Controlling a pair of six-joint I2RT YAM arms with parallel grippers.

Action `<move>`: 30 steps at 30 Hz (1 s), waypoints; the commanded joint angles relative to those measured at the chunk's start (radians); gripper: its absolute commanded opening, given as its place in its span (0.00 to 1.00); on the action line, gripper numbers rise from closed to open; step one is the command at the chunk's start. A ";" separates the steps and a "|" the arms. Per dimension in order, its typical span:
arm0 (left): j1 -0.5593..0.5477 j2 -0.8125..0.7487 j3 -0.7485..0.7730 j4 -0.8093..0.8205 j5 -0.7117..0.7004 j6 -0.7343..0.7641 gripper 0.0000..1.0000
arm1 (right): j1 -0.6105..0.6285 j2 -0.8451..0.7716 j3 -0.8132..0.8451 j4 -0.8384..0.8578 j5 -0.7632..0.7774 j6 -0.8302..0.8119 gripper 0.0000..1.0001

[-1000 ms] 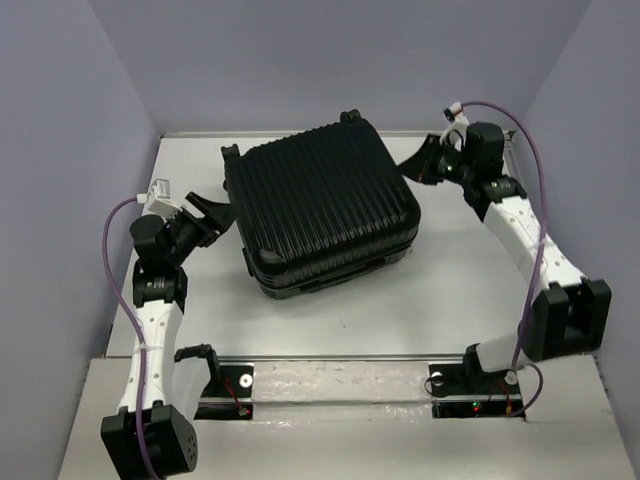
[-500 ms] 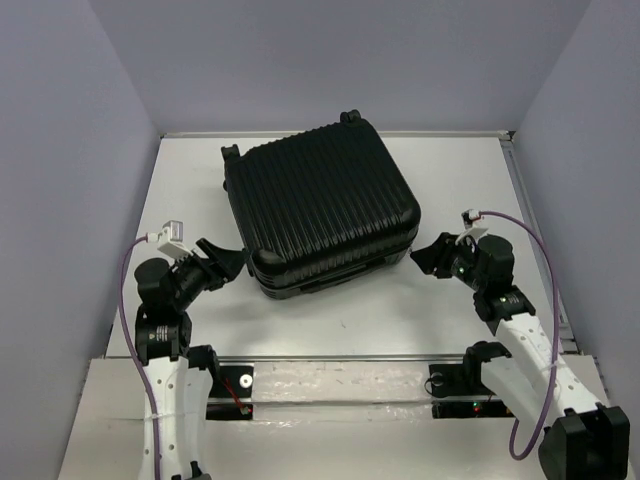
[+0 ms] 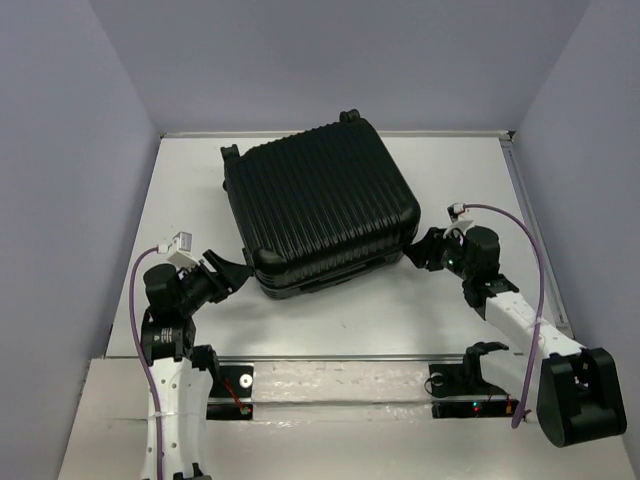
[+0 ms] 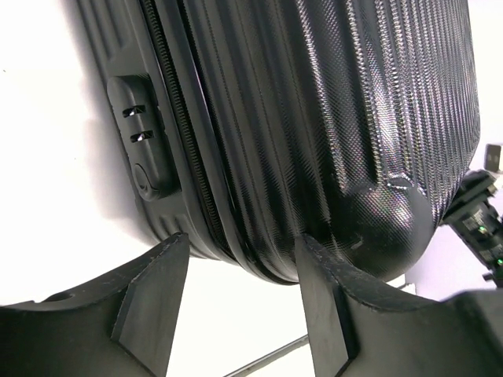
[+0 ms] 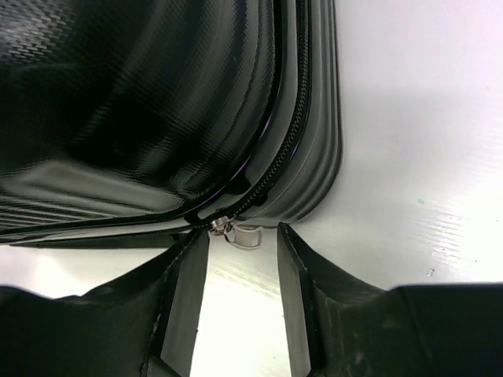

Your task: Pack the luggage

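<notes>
The luggage (image 3: 320, 205) is a black ribbed hard-shell suitcase lying flat in the middle of the white table, lid down. My left gripper (image 3: 232, 272) is open at its near left corner; in the left wrist view (image 4: 240, 271) the jaws frame the luggage (image 4: 314, 118) seam beside the combination lock (image 4: 141, 145). My right gripper (image 3: 420, 252) is open at the near right corner. In the right wrist view (image 5: 242, 251) a silver zipper pull (image 5: 236, 232) hangs just ahead of the open jaws, at the luggage (image 5: 157, 102) zipper, where the lid gapes slightly.
Grey walls close in the table on the left, back and right. A metal rail (image 3: 340, 358) runs along the near edge by the arm bases. The luggage wheels (image 3: 348, 117) point to the back.
Both arms have swung down from the far sides of the luggage to its near corners. The right gripper has closed in on the zipper pull. The luggage has not moved.
</notes>
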 commanded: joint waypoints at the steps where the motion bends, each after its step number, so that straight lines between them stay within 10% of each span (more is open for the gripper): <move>1: 0.003 0.026 -0.019 0.030 0.078 -0.014 0.66 | -0.004 0.072 0.038 0.154 -0.028 -0.037 0.43; 9: 0.002 0.058 -0.048 0.109 0.106 -0.060 0.60 | -0.004 0.141 0.036 0.250 -0.071 -0.016 0.08; 17: -0.056 0.121 -0.056 0.229 0.082 -0.133 0.56 | 0.057 0.049 0.022 0.137 -0.043 -0.005 0.07; 30: -0.584 0.299 -0.108 0.619 -0.257 -0.412 0.55 | 0.907 0.342 0.393 -0.173 0.478 0.061 0.07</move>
